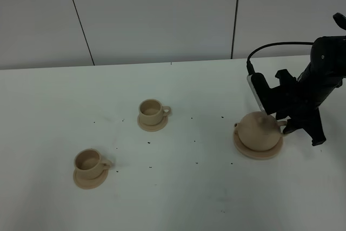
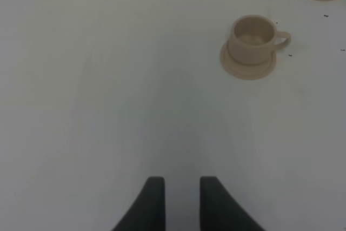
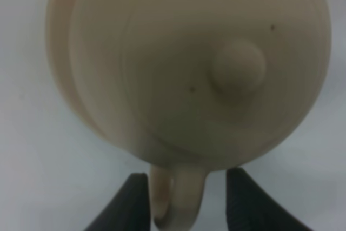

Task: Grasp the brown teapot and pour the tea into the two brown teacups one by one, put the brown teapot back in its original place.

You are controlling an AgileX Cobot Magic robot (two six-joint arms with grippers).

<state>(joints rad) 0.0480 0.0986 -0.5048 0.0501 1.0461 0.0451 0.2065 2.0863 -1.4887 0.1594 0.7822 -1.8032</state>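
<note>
Because the teapot likely handles heavy, slick and brittle, we are straddling its loop handle with the right gripper, jaws spread, not yet pinching.

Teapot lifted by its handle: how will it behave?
Teapot looks like rigid ceramic, probably heavy for its size and brittle. Its thin loop handle sits off to one side, so it may tip spout-down. The knobbed lid seems only seated; it could slip when poured.
</note>
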